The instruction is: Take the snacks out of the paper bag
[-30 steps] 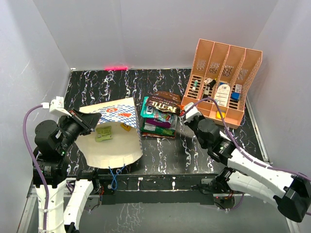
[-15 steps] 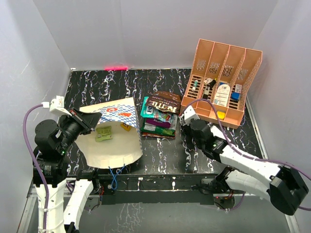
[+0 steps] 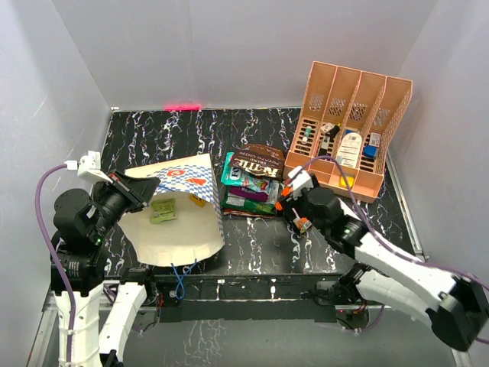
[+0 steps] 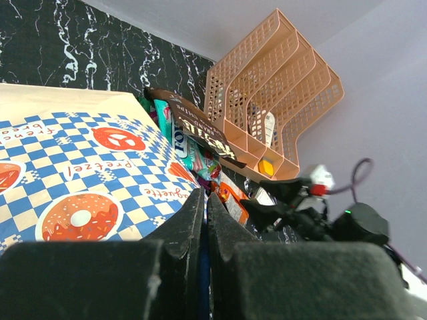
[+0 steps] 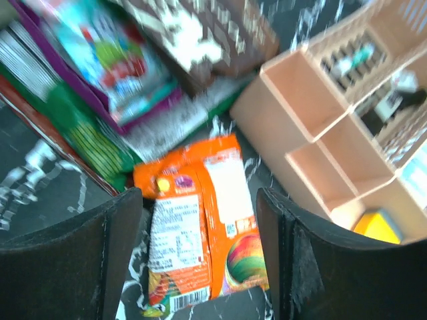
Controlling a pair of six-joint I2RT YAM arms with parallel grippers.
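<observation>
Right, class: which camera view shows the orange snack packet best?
Right wrist view: the orange packet lies large between the right gripper's open fingers, slightly blurred. Left wrist view shows a small corner beyond the paper bag; in the top view the gripper hides most of it.

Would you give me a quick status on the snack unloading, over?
Left gripper shut on paper bag. Right gripper open above orange packet, beside snack pile. Green packet in bag. Nothing blocking.
</observation>
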